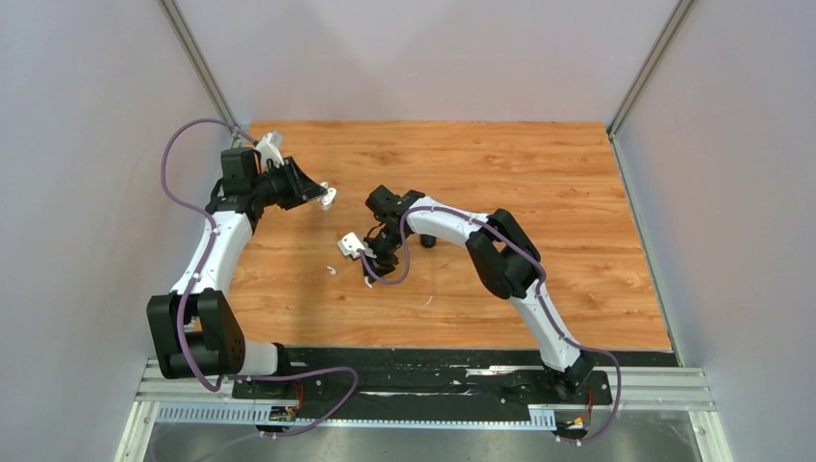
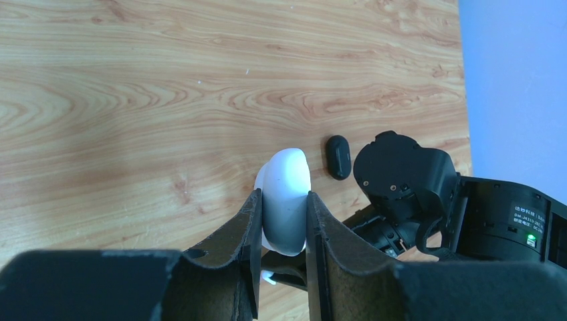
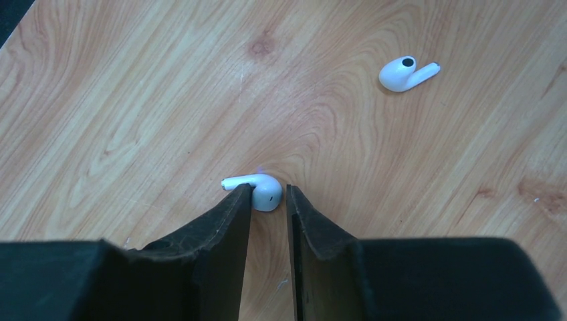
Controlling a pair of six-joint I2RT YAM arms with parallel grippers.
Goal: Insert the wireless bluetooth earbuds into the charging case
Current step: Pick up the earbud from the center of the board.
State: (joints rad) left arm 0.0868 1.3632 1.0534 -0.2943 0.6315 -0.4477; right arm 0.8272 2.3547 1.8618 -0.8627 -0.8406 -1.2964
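My left gripper [image 1: 316,194] [image 2: 284,195] is shut on a white rounded charging case [image 2: 286,200] and holds it above the table at the far left [image 1: 329,199]. My right gripper [image 3: 269,194] [image 1: 371,271] is low over the table with its jaws slightly apart. A white earbud [image 3: 266,190] lies on the wood between its fingertips, against the left finger. It also shows in the top view [image 1: 368,282]. A second white earbud [image 3: 406,72] [image 1: 332,270] lies loose nearby. No black earbuds are in view.
A small black oval case [image 2: 337,157] [image 1: 426,241] lies on the wood behind the right arm's wrist [image 2: 408,174]. The wooden table [image 1: 539,173] is walled by grey panels on three sides.
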